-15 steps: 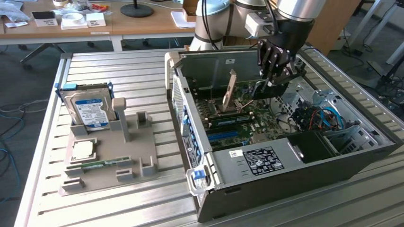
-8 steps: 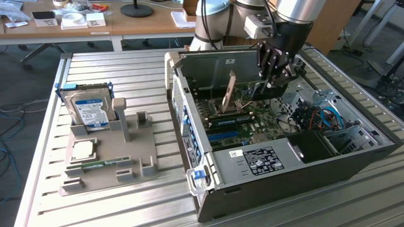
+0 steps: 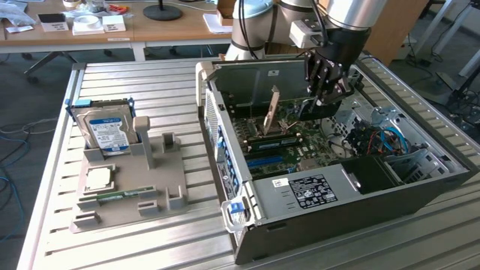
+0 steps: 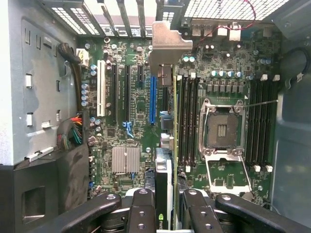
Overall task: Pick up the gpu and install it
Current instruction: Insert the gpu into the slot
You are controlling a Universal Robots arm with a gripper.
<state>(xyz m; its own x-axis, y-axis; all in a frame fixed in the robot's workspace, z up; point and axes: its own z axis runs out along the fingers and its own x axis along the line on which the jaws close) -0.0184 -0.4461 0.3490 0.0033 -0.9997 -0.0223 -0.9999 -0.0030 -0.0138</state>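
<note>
The gpu [image 4: 164,174] shows edge-on in the wrist view, a thin black card with its silver end bracket [image 4: 167,46] at the far end. My gripper [image 4: 167,209] is shut on it, one black finger [image 4: 141,208] on each side. The card hangs over the green motherboard [image 4: 131,107], close beside the long blue slot [image 4: 153,99]; I cannot tell whether it touches the board. In the exterior view my gripper [image 3: 327,90] reaches down into the open computer case [image 3: 338,214], with the dark gpu [image 3: 315,109] below the fingers.
The case's side walls, drive cage and black power supply [image 3: 311,188] surround the board. On the exterior view's left, a grey fixture [image 3: 150,185] holds a silver hard drive with a blue label [image 3: 107,132], a square chip [image 3: 100,179] and a green memory stick [image 3: 120,196].
</note>
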